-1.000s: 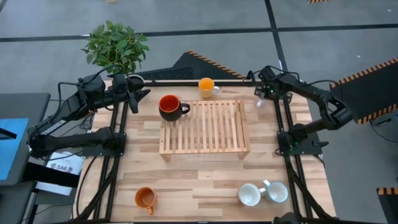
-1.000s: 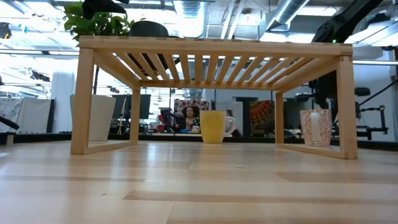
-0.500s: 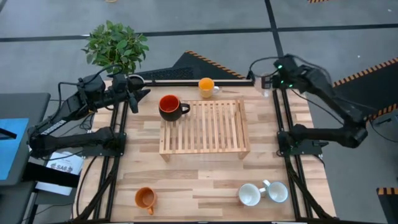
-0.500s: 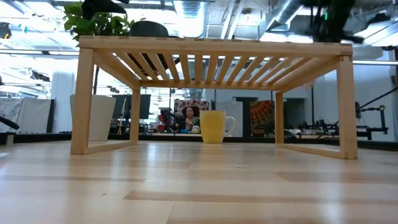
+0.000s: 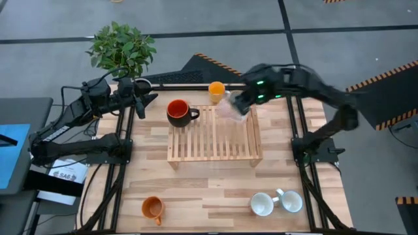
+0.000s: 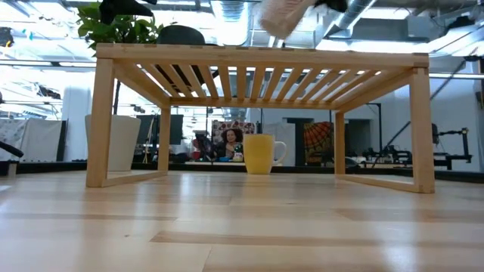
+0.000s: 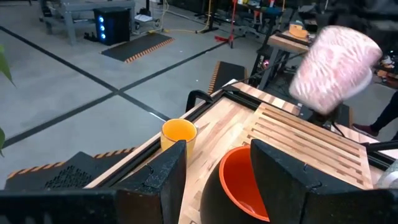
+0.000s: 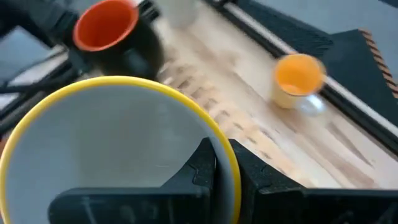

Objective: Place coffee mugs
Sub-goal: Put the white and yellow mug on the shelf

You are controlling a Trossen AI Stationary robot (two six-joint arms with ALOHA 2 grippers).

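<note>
A: Change noted? Right gripper (image 5: pixel 236 104) has swung from the table's 1 o'clock corner to the rack's (image 5: pixel 214 134) 1 o'clock edge; jaws clamped on a patterned mug (image 5: pixel 230 108), held above the slats.

B: Placement appears imminent; left gripper (image 5: pixel 145 98) waits at 10 o'clock, jaws parted, empty; red mug (image 5: pixel 177 111) is already racked.

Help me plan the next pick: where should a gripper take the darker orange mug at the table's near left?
Likely the rim of the darker orange mug, from straight above, one finger inside: it seems upright, mouth open upward. Pinch the wall opposite its handle, which points near-right.
</note>
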